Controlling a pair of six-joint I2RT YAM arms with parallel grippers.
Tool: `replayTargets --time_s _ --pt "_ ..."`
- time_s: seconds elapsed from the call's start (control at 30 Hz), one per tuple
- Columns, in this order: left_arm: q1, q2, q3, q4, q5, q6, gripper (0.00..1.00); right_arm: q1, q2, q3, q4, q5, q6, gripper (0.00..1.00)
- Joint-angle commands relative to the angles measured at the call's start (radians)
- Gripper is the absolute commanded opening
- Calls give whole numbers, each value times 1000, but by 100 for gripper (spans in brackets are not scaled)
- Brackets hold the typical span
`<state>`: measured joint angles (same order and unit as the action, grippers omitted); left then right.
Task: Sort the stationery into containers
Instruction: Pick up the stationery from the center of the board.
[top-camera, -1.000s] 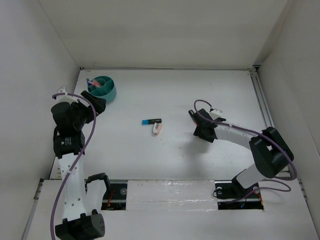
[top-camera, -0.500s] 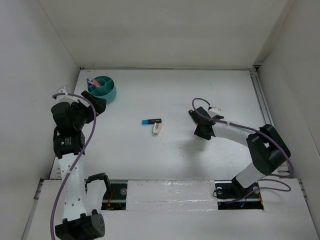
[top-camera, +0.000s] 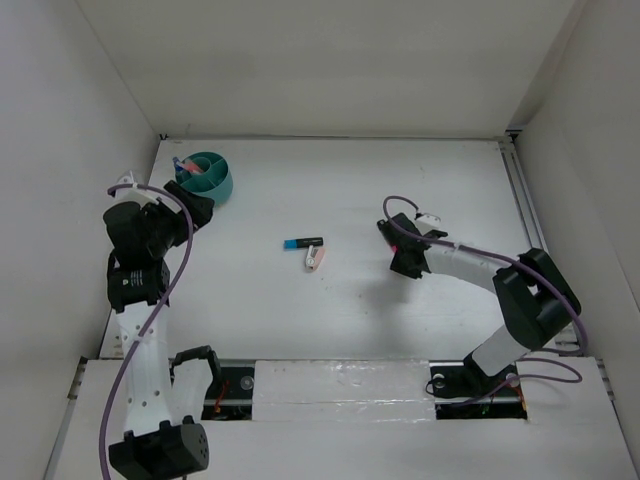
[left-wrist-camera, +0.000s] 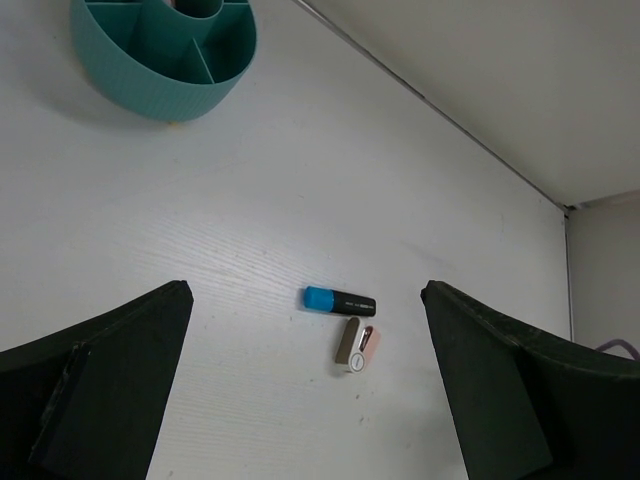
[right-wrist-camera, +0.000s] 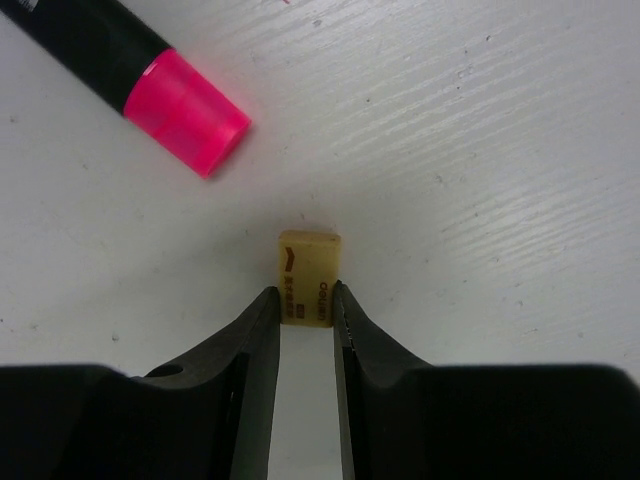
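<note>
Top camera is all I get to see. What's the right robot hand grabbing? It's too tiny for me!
Observer: A tan block. The right gripper has a finger against each side of it, down on the table.
Operator: Is anything next to it?
Observer: A black marker with a pink end lies just beyond the block, not touching it.
Operator: And the left hand?
Observer: The left gripper is wide open, with nothing between its fingers.
</note>
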<state>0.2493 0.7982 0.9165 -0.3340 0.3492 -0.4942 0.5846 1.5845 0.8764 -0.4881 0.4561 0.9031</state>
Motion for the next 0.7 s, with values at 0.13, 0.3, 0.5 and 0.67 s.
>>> replayTargets --time_s 0.13,0.3,0.5,0.67 --pt "-2 36 -17 71 166 23 100 180 -164 26 103 -5 -139 0" --pt "-62 58 -18 107 221 23 100 303 -210 79 318 -193 -274 0" --pt "-71 84 -44 106 310 42 100 411 -101 297 436 -254 -444 0" --pt "-71 84 -65 147 385 42 100 426 -20 371 568 -345 -507 0"
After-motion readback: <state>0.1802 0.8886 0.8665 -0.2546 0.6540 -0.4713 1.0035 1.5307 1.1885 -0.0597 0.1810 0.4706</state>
